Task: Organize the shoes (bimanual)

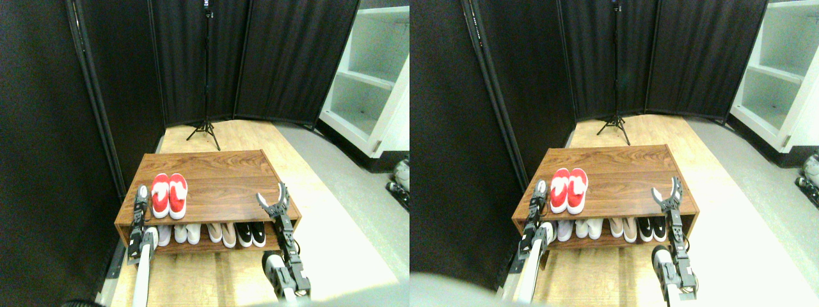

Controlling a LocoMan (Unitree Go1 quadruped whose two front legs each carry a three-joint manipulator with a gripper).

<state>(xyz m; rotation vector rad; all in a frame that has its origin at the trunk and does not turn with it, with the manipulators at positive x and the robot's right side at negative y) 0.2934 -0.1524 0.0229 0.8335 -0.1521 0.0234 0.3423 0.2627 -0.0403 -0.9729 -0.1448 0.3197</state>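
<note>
Shoes (169, 195) paired near rack top's (224, 185) left edge; right gripper (274, 199) spread wide, left gripper (141, 199) state unclear.

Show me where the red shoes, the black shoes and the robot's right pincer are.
red shoes (169, 194): stereo pair view, where the two meet, on the cabinet top.
black shoes (251, 233): stereo pair view, toes of the pair on the lower shelf.
right pincer (271, 196): stereo pair view, midway between its spread fingertips.

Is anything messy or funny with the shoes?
Nothing stands out. The red shoes sit neatly side by side on top of the wooden rack, and the other pairs are lined up on the shelf below.
</note>
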